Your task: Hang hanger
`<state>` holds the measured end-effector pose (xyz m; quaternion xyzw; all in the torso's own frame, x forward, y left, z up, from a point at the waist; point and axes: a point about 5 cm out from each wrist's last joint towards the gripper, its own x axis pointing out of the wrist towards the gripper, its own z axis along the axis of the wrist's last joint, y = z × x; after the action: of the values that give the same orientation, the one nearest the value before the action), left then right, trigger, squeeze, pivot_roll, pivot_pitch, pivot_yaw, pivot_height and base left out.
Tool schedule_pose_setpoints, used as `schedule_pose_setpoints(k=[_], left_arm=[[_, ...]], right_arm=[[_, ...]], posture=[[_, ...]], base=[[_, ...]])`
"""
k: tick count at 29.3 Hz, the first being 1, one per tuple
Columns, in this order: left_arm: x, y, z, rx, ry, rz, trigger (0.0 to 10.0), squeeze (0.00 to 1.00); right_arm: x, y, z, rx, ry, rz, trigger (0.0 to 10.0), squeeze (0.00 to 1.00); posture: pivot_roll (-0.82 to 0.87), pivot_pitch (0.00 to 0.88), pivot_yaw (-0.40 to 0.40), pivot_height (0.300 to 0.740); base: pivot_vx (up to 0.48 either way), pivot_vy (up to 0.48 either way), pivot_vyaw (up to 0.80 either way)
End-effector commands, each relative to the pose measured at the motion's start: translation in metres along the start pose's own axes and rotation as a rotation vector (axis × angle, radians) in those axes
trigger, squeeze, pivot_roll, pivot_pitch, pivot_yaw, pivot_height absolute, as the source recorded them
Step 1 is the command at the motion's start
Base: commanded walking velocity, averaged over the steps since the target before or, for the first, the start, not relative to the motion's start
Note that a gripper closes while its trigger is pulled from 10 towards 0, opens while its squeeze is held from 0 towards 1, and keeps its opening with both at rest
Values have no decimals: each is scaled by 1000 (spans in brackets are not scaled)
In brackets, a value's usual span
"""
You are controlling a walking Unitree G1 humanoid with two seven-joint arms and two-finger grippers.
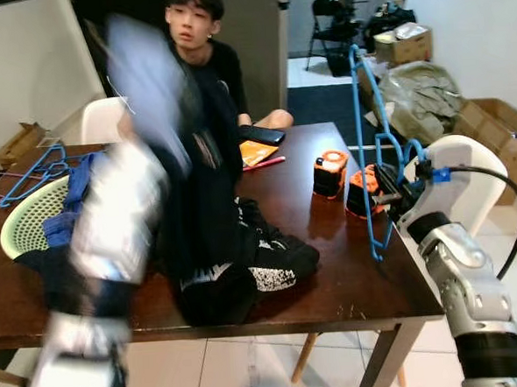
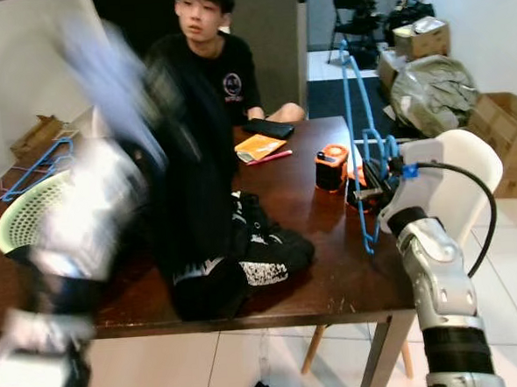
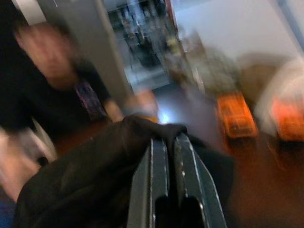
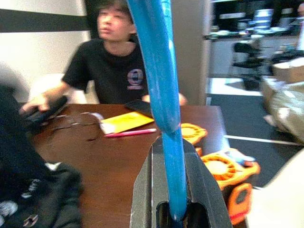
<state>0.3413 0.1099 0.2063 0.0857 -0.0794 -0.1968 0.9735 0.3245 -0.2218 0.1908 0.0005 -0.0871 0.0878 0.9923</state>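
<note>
A blue plastic hanger (image 1: 366, 152) stands upright over the right end of the dark wooden table (image 1: 334, 285), with my right gripper (image 1: 397, 189) shut on its lower part. The right wrist view shows the hanger's bar (image 4: 159, 71) clamped between the fingers (image 4: 204, 190). My left arm (image 1: 119, 211) is raised and blurred over the left half of the table. Its gripper (image 3: 171, 142) is shut on a black garment (image 3: 95, 175), which hangs down to a heap of dark clothes (image 1: 237, 265) on the table.
A person (image 1: 201, 39) sits at the table's far side. A green basket (image 1: 23, 221) with blue cloth and more blue hangers (image 1: 38, 172) is at the left. Two orange-and-black objects (image 1: 330, 173), a phone (image 1: 262, 134), a white chair (image 1: 477, 171) and boxes (image 1: 500, 126) are nearby.
</note>
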Motion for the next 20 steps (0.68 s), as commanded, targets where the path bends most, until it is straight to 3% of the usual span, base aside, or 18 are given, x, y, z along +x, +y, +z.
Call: schedule_pose_setpoints(k=[1, 3, 7, 9, 11, 15, 17, 18, 19, 20], left_arm=[[-5, -5, -3, -1, -1, -9, 0, 0], [-9, -4, -7, -28, 7, -3, 0, 0], [-2, 21, 7, -22, -43, 72, 0, 0], [-2, 21, 7, -22, -43, 72, 0, 0], [4, 34, 20, -33, -62, 77, 0, 0], [3, 35, 24, -41, -70, 71, 0, 0], [-2, 28, 28, -77, -80, 49, 0, 0], [-13, 12, 18, -105, -23, -6, 0, 0], [-13, 12, 18, -105, -23, -6, 0, 0], [-27, -11, 0, -79, 89, -118, 0, 0]], right_arm=[[-1, 3, -1, 1, 13, 26, 10000, 0], [-1, 4, -3, -4, 20, 30, 10000, 0], [0, 4, -3, 2, 22, 33, 10000, 0], [0, 4, -3, 2, 22, 33, 10000, 0], [1, 9, -4, 6, 28, 59, 10000, 0], [0, 10, -4, 8, 30, 72, 10000, 0], [-4, 12, -6, 20, 40, 94, 10000, 0], [-9, 15, -11, 4, 73, 145, 10000, 0], [-9, 15, -11, 4, 73, 145, 10000, 0], [-14, 18, -15, -18, 106, 203, 10000, 0]], posture=[[-18, 0, 20, 740], [-11, 0, 16, 740], [0, 0, 12, 740], [0, 0, 12, 740], [-9, 0, 22, 740], [-9, 0, 22, 740], [-11, 0, 25, 740], [-1, 7, 21, 740], [-1, 7, 21, 740], [1, 12, 19, 740]], base=[[0, 0, 0], [0, 0, 0], [0, 0, 0], [0, 0, 0], [0, 0, 0], [0, 0, 0], [0, 0, 0], [0, 0, 0], [0, 0, 0], [0, 0, 0]])
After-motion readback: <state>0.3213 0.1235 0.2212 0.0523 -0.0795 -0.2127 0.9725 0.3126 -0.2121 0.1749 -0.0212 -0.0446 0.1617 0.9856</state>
